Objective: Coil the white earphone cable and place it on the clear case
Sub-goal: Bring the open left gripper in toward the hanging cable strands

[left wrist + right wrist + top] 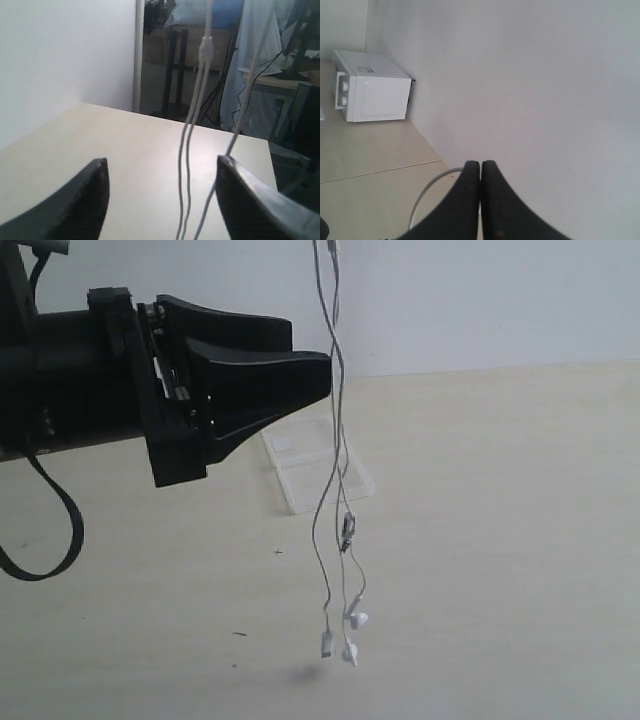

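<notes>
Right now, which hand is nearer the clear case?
Left. The left hand hangs open up-left of the clear case; the right hand is higher, outside the exterior view, pinching the cable.

The desk (500, 540) is a pale cream, smooth surface that runs back to a white wall (480, 300). A clear case (300, 480) lies flat on it, opened out into its two halves, close to the back edge where desk meets wall. The half nearer the wall carries a small white label (283, 443). A few tiny dark specks (240, 634) dot the bare surface nearer the front.
</notes>
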Tool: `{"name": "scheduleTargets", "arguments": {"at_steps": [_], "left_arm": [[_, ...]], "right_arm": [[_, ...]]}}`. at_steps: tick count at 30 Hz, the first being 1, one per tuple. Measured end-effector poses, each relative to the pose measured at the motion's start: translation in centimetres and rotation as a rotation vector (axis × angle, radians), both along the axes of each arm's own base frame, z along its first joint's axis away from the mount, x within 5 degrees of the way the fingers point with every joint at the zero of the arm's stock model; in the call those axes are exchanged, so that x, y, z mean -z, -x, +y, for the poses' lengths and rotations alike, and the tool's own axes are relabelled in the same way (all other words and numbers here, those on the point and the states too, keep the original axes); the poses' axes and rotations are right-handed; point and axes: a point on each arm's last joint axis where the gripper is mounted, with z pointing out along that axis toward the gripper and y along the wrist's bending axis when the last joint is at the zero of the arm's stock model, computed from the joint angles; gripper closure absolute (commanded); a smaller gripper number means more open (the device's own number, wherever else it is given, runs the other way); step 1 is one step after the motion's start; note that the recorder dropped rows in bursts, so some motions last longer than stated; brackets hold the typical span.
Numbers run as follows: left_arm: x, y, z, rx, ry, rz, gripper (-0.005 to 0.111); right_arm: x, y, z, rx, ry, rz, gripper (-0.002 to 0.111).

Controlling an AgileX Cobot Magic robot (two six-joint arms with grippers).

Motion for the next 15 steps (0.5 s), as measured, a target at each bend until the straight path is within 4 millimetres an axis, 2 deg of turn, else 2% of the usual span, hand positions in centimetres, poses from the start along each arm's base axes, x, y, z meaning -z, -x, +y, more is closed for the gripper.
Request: {"name": "scheduleTargets", "arguments": {"at_steps": [15], "left_arm": [[0.48, 0.38, -0.22, 0.041, -0.049, 0.021, 0.046]], "right_arm": [[0.01, -0.21, 0.07, 0.008, 0.008, -0.022, 0.108]]}}
